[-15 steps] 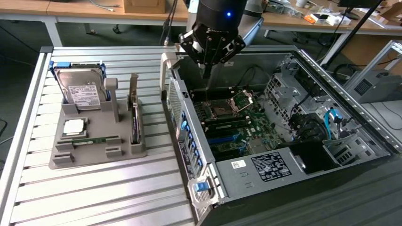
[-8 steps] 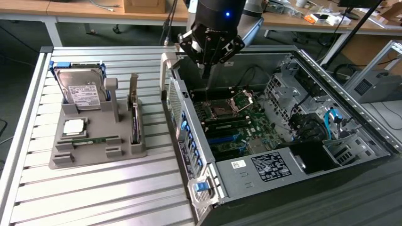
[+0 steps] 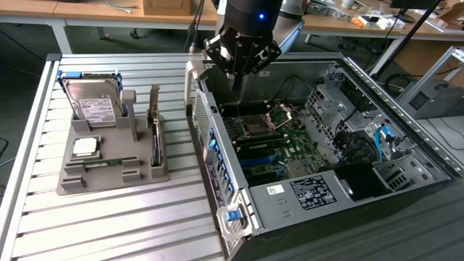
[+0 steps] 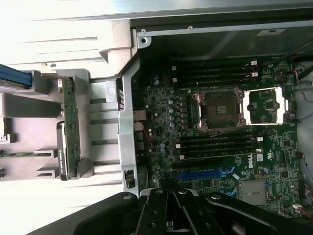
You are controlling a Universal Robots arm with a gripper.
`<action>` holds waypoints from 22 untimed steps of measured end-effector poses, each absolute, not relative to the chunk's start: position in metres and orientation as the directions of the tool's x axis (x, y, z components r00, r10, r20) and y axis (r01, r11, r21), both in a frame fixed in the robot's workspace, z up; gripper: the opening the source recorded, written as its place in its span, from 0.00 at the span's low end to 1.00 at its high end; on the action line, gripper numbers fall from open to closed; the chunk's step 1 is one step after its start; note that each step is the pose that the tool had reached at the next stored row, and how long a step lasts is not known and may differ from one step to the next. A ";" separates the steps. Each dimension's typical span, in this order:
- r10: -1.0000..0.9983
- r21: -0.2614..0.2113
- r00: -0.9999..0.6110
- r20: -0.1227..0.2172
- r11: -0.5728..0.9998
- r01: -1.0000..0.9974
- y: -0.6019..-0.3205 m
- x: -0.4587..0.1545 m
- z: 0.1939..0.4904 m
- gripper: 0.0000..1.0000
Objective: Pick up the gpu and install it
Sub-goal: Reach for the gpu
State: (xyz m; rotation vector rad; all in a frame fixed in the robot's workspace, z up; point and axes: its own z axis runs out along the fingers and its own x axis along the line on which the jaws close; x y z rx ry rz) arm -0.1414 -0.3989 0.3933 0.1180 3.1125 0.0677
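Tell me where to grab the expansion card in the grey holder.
Pinch the thin dark expansion card across its flat faces at the exposed top edge, probably coming straight down: it stands on edge in the grey plastic holder, lower edge slotted.

Case wall [image 3: 205,117] between gpu [image 3: 155,136] and motherboard [image 3: 264,157]

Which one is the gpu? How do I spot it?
A grey holder sits on the slatted table, to the exterior view's left of the open computer case. The gpu stands on edge along the holder's side nearest the case. Unlike the labelled hard drive, it is thin, with a metal bracket.
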 end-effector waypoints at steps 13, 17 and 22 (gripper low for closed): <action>0.076 0.044 -0.997 -0.024 0.996 0.075 -0.399 -0.144 0.393 0.11; 0.076 0.044 -0.997 -0.024 0.996 0.075 -0.399 -0.146 0.393 0.11; 0.076 0.044 -0.997 -0.024 0.996 0.075 -0.399 -0.148 0.393 0.11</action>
